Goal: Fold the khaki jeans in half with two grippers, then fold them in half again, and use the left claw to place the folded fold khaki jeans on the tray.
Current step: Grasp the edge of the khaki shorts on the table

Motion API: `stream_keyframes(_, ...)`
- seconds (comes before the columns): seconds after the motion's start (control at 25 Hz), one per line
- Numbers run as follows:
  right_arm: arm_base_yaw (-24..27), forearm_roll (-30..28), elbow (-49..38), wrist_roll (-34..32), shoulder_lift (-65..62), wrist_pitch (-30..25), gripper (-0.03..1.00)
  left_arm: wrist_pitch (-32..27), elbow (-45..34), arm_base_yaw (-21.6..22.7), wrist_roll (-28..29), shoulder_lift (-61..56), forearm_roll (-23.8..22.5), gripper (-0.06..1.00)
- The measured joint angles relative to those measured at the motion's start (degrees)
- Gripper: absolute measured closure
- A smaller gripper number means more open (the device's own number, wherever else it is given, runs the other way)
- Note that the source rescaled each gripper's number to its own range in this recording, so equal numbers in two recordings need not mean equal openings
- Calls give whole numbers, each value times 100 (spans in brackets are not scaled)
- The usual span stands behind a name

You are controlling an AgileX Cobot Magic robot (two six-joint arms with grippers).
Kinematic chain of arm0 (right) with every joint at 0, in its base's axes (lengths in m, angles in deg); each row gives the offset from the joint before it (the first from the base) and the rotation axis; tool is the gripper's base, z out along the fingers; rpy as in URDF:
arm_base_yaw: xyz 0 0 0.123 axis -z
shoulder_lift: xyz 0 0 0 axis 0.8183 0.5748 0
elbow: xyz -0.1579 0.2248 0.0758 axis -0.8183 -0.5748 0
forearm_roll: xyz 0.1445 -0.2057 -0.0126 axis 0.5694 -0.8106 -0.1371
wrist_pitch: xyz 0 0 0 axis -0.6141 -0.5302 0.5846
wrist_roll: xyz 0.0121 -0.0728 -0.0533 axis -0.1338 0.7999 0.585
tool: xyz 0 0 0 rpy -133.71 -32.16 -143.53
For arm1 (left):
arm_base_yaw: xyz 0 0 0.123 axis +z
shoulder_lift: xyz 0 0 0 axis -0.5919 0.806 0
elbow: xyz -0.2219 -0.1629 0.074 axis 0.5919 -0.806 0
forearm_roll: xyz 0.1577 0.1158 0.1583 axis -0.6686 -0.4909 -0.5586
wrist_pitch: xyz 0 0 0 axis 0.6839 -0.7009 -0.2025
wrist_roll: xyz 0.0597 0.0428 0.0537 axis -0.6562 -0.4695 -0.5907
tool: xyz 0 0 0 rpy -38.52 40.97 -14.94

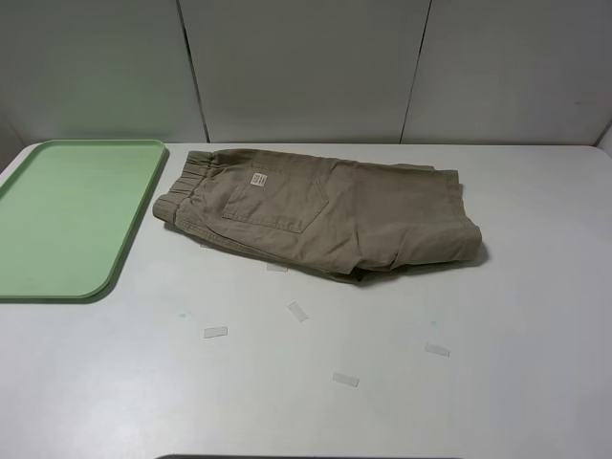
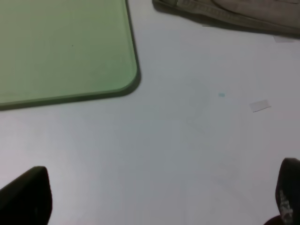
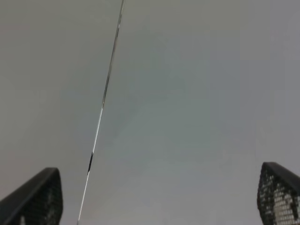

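Note:
The khaki jeans (image 1: pixel 325 215) lie folded on the white table, waistband toward the tray, a small pale label on top. Their edge also shows in the left wrist view (image 2: pixel 234 14). The pale green tray (image 1: pixel 67 215) sits at the table's left and holds nothing; its corner shows in the left wrist view (image 2: pixel 70 51). Neither arm shows in the exterior high view. My left gripper (image 2: pixel 159 197) is open over bare table near the tray's corner, with only its black fingertips (image 2: pixel 28 197) in view. My right gripper (image 3: pixel 159 197) is open and faces a grey wall panel.
Several small clear tape pieces (image 1: pixel 296 311) lie on the table (image 1: pixel 478 363) in front of the jeans; one shows in the left wrist view (image 2: pixel 259 106). Grey wall panels (image 1: pixel 306 67) stand behind the table.

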Motion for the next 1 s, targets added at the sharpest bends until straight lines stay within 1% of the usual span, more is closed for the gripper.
stream_keyframes(0.4, 0, 36, 0, 0, 0, 0, 6, -2, 0, 0, -14, -52, -40, -4)
stream_keyframes(0.6, 0, 66, 0, 0, 0, 0, 6, -20, -13, 0, -14, -692, -53, -4)
stream_keyframes(0.68, 0, 84, 0, 0, 0, 0, 6, -74, -13, -7, -14, -721, -53, -4)
stream_keyframes(0.88, 0, 213, 0, 0, 0, -55, 6, -92, -13, -336, -16, -744, -58, -4)
stream_keyframes(1.0, 0, 371, 0, 22, 0, -195, 6, -91, -13, -437, -16, -744, -58, -4)
